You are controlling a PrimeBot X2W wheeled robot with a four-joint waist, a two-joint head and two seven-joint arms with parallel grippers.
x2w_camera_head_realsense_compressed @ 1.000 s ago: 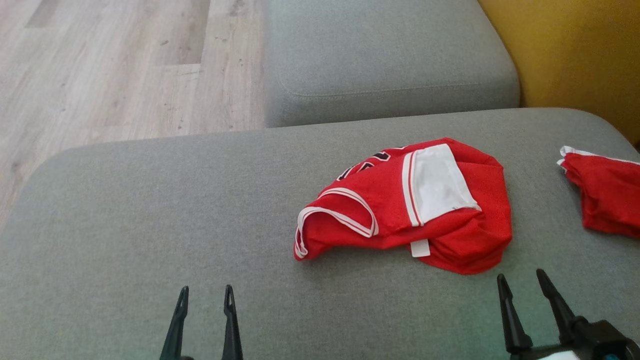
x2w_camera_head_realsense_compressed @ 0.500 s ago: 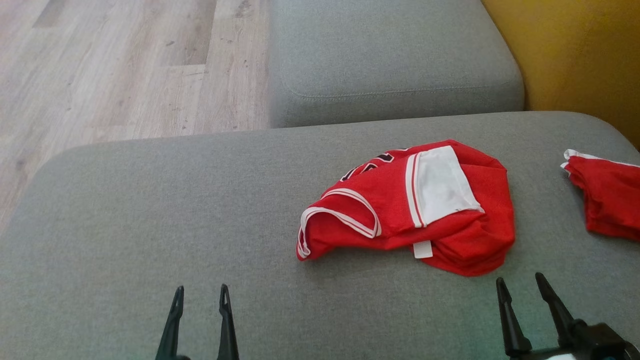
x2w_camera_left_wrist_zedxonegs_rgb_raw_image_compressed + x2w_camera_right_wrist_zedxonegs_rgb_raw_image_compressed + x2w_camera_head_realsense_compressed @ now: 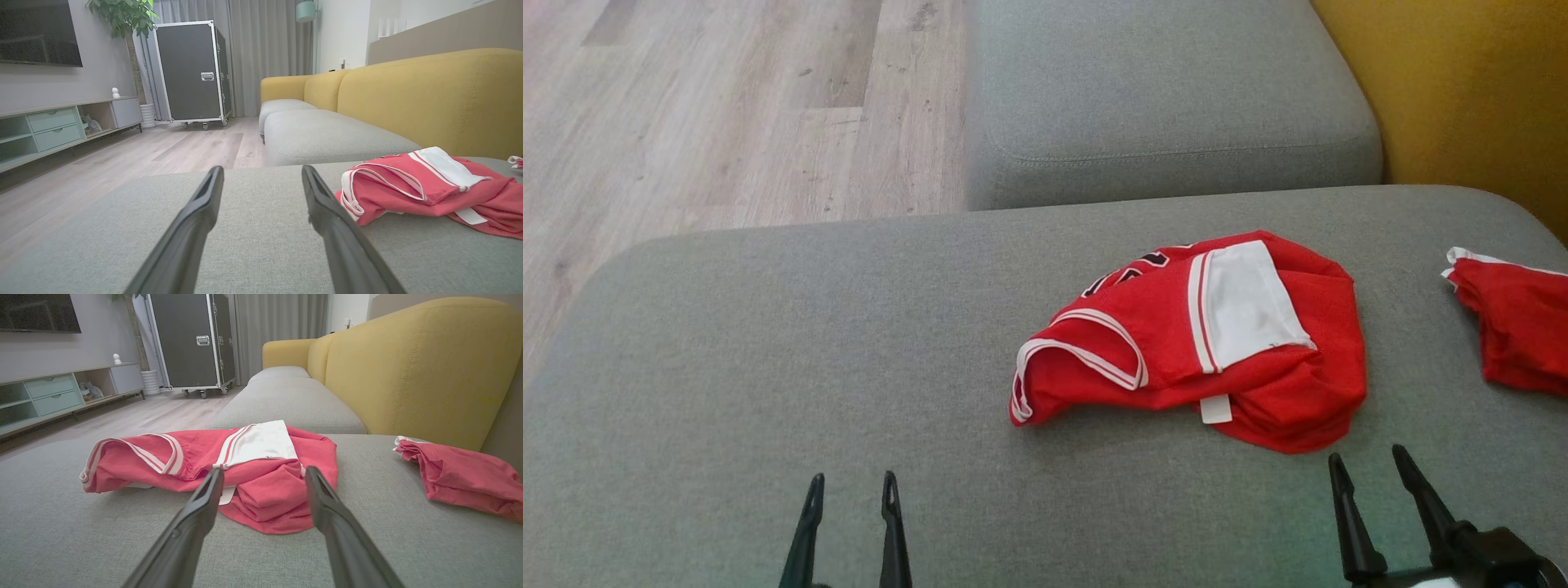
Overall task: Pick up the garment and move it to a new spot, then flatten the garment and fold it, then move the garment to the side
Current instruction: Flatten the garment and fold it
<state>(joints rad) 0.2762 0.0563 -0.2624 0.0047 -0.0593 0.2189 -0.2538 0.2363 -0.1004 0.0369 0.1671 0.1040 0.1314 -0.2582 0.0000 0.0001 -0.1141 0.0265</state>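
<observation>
**Garment (image 3: pixel 1201 343): one red jersey, crumpled, not yet picked up**

Grippers, two. My right gripper (image 3: pixel 1366 459) has its jaws wide and empty. It sits at the near edge of the seat cushion (image 3: pixel 768 367), with its tips just short of the garment's near hem. My left gripper (image 3: pixel 853 482) is also wide and empty at the near edge, over bare cushion and well apart from the cloth.

Garment, one. It is heaped right of the cushion's middle, closer to the right edge, with its layers doubled over.
- Armhole (image 3: pixel 1078 359), one: white-trimmed, gaping toward the left edge.
- White panel (image 3: pixel 1245 302), one: lying on top.
- Label (image 3: pixel 1214 408), one: small and white, at the near fold.

Second red piece (image 3: pixel 1519 327), one. It lies at the right edge, apart from the garment.

Grey cushions, two: mine, and a far cushion (image 3: pixel 1160 90) beyond its far edge.

Yellow backrest (image 3: pixel 1462 82), one, past the right edge.

Hazards, as I judge them:
- If I pinch only the top layer at the near hem, the heap may drag instead of lifting.
- If I close on several layers, the folds will be locked in and flattening will be harder.
- If I come in too low, I may catch the cushion fabric.
- If I drift right, I may take the wrong red piece.
</observation>
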